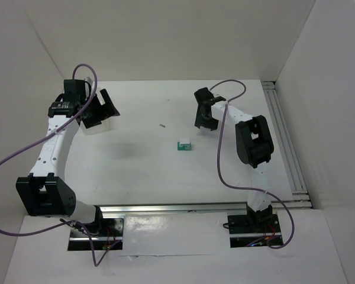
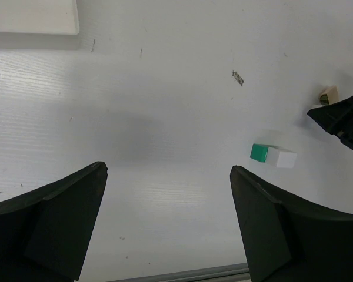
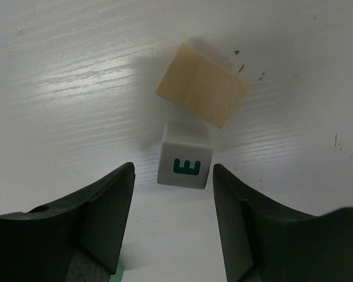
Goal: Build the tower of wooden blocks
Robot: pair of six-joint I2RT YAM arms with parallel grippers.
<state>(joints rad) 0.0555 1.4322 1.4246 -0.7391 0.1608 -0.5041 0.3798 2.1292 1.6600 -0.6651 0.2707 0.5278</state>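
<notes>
A white cube with a teal letter mark [image 3: 185,155] lies on the table just ahead of my right gripper [image 3: 173,170]. The gripper is open, with a gap between the cube and each finger. A tan wooden block [image 3: 203,92] lies tilted just beyond the cube, close to its far corner. In the top view my right gripper [image 1: 206,120] points down at the table's middle right and hides both blocks. Nearer the arms, a teal-green cube [image 2: 259,153] sits under a plain white cube [image 2: 282,158]. My left gripper [image 2: 169,169] hangs open and empty at the far left [image 1: 103,111].
A translucent white tray [image 1: 90,128] sits under my left gripper. A small dark speck [image 1: 163,125] marks the table centre. A metal rail [image 1: 287,142] runs along the right edge and another [image 1: 177,208] along the front. White walls enclose the table.
</notes>
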